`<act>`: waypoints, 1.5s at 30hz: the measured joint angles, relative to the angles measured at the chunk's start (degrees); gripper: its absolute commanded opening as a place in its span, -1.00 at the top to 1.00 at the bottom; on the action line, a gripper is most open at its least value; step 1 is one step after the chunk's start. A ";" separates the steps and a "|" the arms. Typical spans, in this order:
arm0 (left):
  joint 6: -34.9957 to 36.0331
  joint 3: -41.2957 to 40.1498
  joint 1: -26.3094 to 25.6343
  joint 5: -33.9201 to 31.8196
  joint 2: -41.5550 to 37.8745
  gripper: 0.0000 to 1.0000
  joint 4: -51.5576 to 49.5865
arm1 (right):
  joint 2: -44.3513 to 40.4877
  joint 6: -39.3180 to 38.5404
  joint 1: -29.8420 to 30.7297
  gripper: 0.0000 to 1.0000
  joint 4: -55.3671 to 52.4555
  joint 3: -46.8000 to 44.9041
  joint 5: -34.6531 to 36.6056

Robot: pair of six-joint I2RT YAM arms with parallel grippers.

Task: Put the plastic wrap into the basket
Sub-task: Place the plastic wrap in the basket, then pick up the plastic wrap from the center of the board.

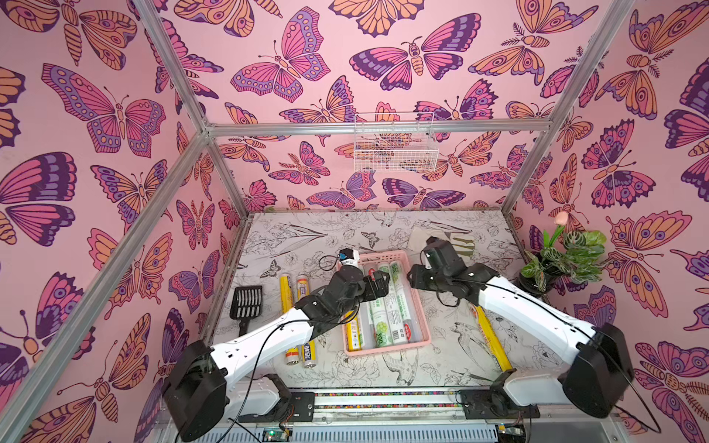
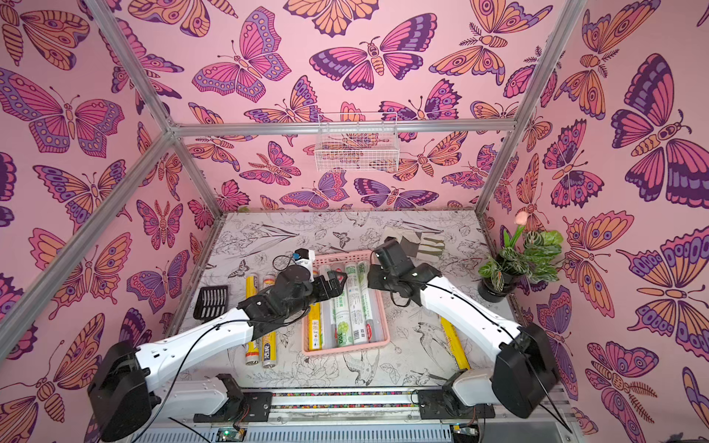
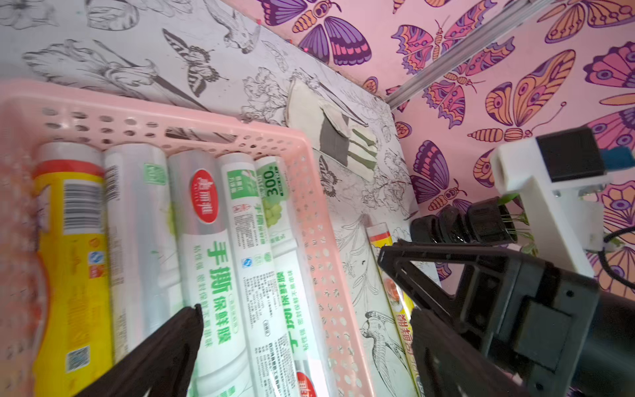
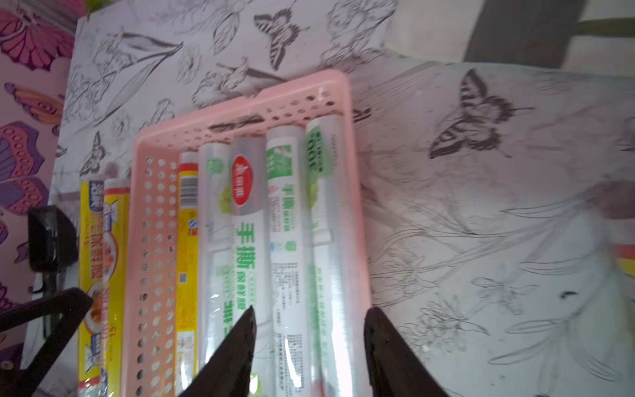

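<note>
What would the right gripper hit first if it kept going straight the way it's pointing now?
Probably the green-printed plastic wrap rolls in the pink basket: the right gripper, jaws apart, aims at them. One fingertip sits by the basket's side wall, which might touch first; depth is unclear.

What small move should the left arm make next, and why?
Probably swing the left gripper, which is open and empty above the basket, sideways toward the two yellow rolls lying just outside it on that arm's side. Five rolls already lie in the basket, and these two look like the closest ones not yet in.
</note>
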 measured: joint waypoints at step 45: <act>8.13 17.03 -5.25 20.83 20.74 -1.00 0.17 | 14.62 -10.14 -28.46 -0.04 -8.50 -9.94 -6.03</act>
